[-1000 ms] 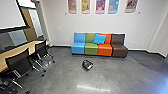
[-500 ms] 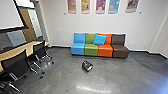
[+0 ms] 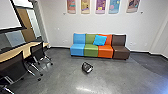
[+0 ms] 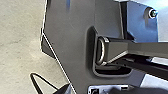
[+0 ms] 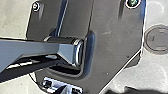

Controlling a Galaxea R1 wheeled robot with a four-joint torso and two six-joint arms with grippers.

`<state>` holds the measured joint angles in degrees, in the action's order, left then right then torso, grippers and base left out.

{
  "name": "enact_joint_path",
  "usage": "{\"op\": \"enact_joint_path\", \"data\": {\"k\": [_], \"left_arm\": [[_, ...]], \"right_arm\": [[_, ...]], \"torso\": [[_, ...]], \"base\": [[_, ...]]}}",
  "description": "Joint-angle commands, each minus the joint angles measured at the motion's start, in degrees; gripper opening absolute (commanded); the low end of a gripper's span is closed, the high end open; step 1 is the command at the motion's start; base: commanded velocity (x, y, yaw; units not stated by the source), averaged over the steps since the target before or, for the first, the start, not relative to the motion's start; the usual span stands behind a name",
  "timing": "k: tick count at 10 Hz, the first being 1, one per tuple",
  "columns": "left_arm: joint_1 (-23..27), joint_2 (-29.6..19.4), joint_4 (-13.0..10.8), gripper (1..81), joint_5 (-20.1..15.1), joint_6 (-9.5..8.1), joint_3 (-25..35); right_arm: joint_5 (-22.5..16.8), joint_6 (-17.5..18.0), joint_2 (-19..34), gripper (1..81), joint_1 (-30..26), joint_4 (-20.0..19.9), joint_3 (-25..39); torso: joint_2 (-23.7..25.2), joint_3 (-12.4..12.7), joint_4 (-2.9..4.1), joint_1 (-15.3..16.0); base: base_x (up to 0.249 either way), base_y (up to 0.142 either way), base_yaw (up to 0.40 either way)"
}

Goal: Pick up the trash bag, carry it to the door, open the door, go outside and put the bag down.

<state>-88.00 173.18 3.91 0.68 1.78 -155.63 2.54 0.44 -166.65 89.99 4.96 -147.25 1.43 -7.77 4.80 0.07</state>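
Observation:
In the head view the black trash bag (image 3: 87, 67) lies on the grey floor in front of the seats, a small dark bundle with a pale patch on its lower right side. Both wrist views look down on the robot's own dark base plate and jointed bar, with pale floor around them. The bag is well ahead of the robot, and nothing touches it.
A row of blue, green, orange and brown seats (image 3: 91, 51) with a blue pillow (image 3: 100, 40) stands against the wall behind the bag. At the left are a long wooden table (image 3: 27, 46) and black wheeled chairs (image 3: 13, 65). A brown door (image 3: 27, 23) is beyond them.
The head camera has moved slightly forward: the chairs at the left slide outward, and the bag and seats sit a little lower. The bag rests on the same floor spot.

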Motion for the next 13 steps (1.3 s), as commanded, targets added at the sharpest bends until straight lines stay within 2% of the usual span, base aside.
{"op": "enact_joint_path", "data": {"k": [1, 4, 13], "left_arm": [[1.47, -0.11, -0.05, 81.1, -3.67, 0.33, 0.14], [1.47, -0.11, -0.05, 81.1, -3.67, 0.33, 0.14], [1.38, -0.20, 0.04, 81.1, -3.67, 0.33, 0.14]], "right_arm": [[-3.41, -0.18, 0.32, 81.1, -1.87, -0.04, 0.04], [-3.41, -0.18, 0.32, 81.1, -1.96, -0.22, 0.04], [-3.41, -0.18, 0.24, 81.1, -2.05, -0.13, -0.13]], "torso": [[0.00, 0.00, 0.00, 0.00], [0.00, 0.00, 0.00, 0.00], [0.02, 0.00, 0.00, 0.00]], "base": [[0.144, 0.000, 0.000], [0.144, 0.000, 0.000], [0.144, 0.072, 0.000]]}}
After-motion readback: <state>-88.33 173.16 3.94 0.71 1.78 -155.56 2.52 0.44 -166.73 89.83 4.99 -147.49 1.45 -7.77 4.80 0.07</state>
